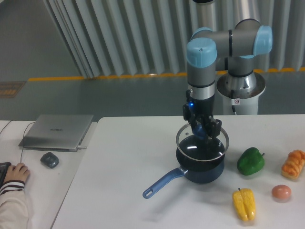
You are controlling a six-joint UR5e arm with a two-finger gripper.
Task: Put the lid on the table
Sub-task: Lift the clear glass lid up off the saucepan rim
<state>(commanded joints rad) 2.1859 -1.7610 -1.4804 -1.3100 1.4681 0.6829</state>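
The gripper (pixel 202 132) is clamped on the knob of the lid (pixel 202 138), which hangs tilted directly beneath it, just above the saucepan (pixel 200 169), with bare table (pixel 128 157) to its left.

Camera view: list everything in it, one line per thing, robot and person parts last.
lid: 1, clear with silver rim, above the saucepan, tilted
saucepan: 1, dark blue, table centre
green pepper: 1, right of the saucepan
yellow pepper: 1, front right
bread: 1, orange, right edge
egg: 1, brownish, front right
table: 1, white
laptop: 1, grey, side desk
mouse: 1, grey, by the laptop
gripper: 1, black, jaws at the lid's knob
hand: 1, left edge
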